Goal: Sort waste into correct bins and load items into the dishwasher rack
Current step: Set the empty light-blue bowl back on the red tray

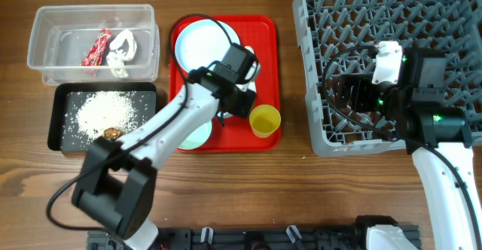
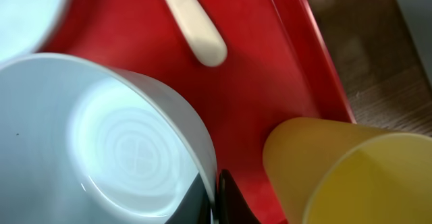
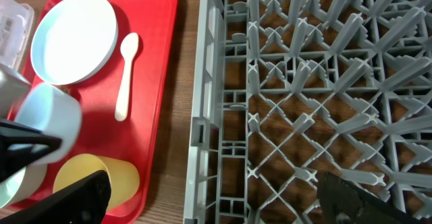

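Note:
My left gripper [image 1: 232,108] is over the red tray [image 1: 263,32]. It is shut on the rim of a pale blue cup [image 2: 101,150], one finger inside and one outside [image 2: 217,200]. The cup also shows in the right wrist view [image 3: 50,116]. A yellow cup [image 1: 265,120] stands upright right next to it [image 2: 337,170]. A white plate [image 1: 202,43] and a cream spoon [image 3: 127,75] lie on the tray. My right gripper [image 1: 354,96] hangs open and empty over the grey dishwasher rack [image 1: 452,24], near its left edge [image 3: 216,204].
A pale green bowl [image 1: 197,137] sits at the tray's front, partly under my left arm. A clear bin [image 1: 45,16] holding wrappers stands at the far left. A black tray [image 1: 59,129] with white crumbs lies in front of it.

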Robot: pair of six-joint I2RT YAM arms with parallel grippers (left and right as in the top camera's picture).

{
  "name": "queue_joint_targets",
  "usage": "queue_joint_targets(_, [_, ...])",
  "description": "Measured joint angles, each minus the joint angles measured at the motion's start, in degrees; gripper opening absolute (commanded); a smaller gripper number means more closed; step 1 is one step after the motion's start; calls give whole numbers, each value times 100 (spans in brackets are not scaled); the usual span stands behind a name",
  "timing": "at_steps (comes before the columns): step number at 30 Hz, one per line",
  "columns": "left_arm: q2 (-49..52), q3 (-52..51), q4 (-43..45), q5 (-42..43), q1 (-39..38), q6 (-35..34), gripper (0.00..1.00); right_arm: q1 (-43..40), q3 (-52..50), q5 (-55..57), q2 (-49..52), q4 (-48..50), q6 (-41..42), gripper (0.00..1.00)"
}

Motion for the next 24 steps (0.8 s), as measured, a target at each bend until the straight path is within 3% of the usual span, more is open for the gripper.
queue_joint_targets(2, [55, 0, 0, 0, -76, 0, 6, 0, 0, 0, 0, 2, 0, 100])
queue_joint_targets(5, [57, 0, 2, -2, -195, 9, 26, 0, 0, 0, 0, 2, 0, 100])
queue_joint_targets(6, [57, 0, 0, -2, -216, 15, 28, 0, 0, 0, 0, 2, 0, 100])
queue_joint_targets(13, [57, 0, 22, -72, -238, -20, 34, 0, 0, 0, 0, 0, 0, 100])
queue_joint_targets(19, [39, 210, -131, -155, -195, 0, 62, 0, 0, 0, 0, 0, 0, 100])
queue_joint_targets(24, [-192, 522, -153, -216, 140, 254, 65, 0, 0, 0, 0, 0, 0, 100])
